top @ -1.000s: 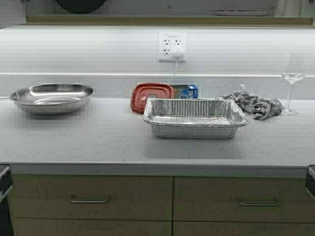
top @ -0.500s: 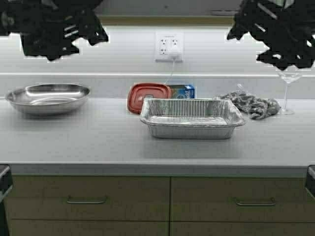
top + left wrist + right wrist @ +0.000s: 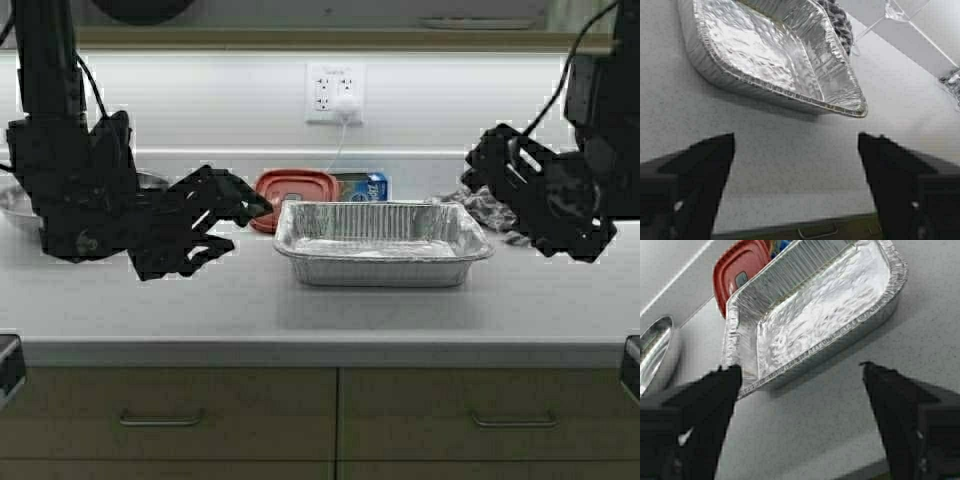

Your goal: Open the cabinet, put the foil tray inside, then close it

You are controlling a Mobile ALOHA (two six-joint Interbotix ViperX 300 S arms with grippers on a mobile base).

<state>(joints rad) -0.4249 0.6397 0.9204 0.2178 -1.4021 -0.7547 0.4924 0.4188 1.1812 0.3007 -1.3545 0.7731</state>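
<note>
The foil tray [image 3: 382, 243] sits upright and empty on the grey tabletop [image 3: 300, 310], near its middle, with both arms flanking it. The left gripper [image 3: 238, 215] hovers just beside the tray's left end, fingers spread wide and holding nothing (its wrist view shows bare tabletop between them). The right gripper [image 3: 490, 175] hangs near the tray's right end, fingers likewise wide apart and empty. Behind the tray, a red plastic lid [image 3: 292, 193] leans at the backsplash beside a blue box [image 3: 368, 186]. A crumpled grey cloth [image 3: 480, 205] lies at the right, partly hidden by the right arm. A steel bowl [image 3: 655, 355] rests well left of the tray.
</note>
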